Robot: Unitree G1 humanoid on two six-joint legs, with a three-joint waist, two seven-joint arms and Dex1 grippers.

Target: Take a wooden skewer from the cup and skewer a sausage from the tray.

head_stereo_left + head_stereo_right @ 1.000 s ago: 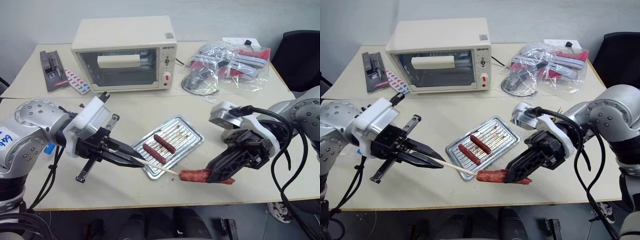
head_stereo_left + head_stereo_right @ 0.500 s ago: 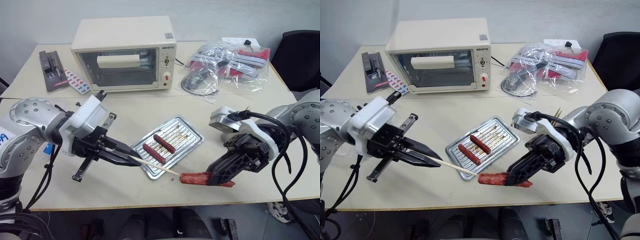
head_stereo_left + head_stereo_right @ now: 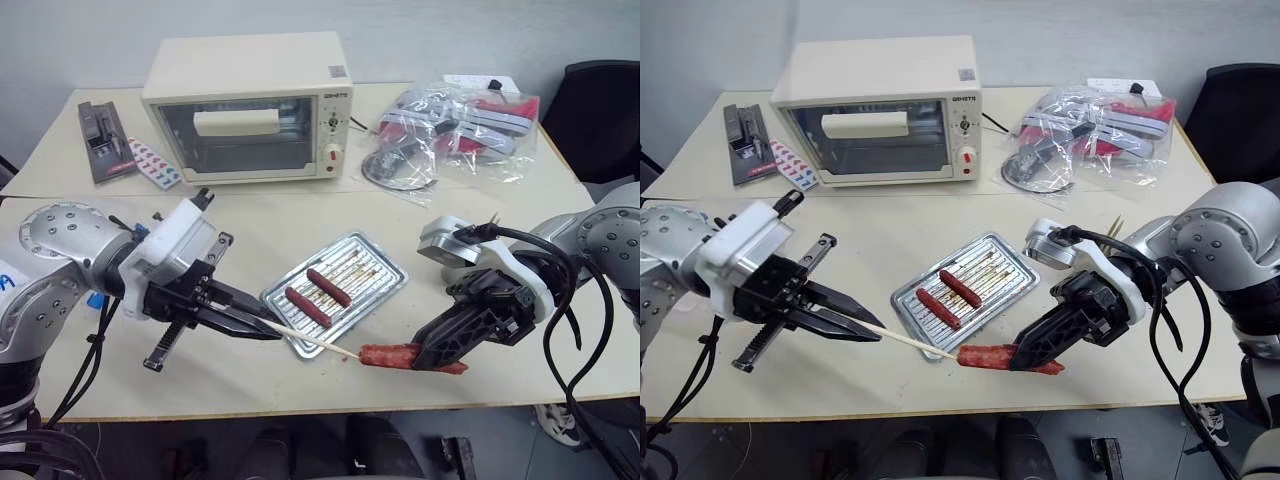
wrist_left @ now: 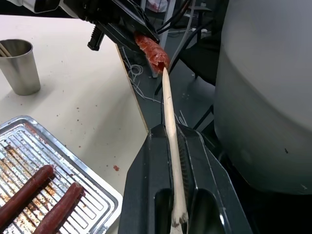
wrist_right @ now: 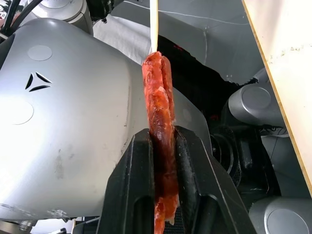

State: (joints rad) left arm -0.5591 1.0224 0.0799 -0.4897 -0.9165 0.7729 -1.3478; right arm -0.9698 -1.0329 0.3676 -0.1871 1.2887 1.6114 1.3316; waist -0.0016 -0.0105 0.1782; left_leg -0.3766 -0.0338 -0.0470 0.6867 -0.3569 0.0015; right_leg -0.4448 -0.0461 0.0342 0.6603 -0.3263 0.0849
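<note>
Left gripper [image 3: 262,326]: pressed together on the wooden skewer [image 3: 315,341], which points right toward the sausage.
Right gripper [image 3: 428,357]: pinching the sausage [image 3: 392,354] lengthwise, near the table's front edge.
Skewer tip: at the left end of the held sausage, touching it.
Tray [image 3: 380,255]: just behind the two grippers, with two more sausages [image 3: 318,297] lying in it.
Cup [image 4: 20,67]: on the table, right of the tray, with sticks inside.
</note>
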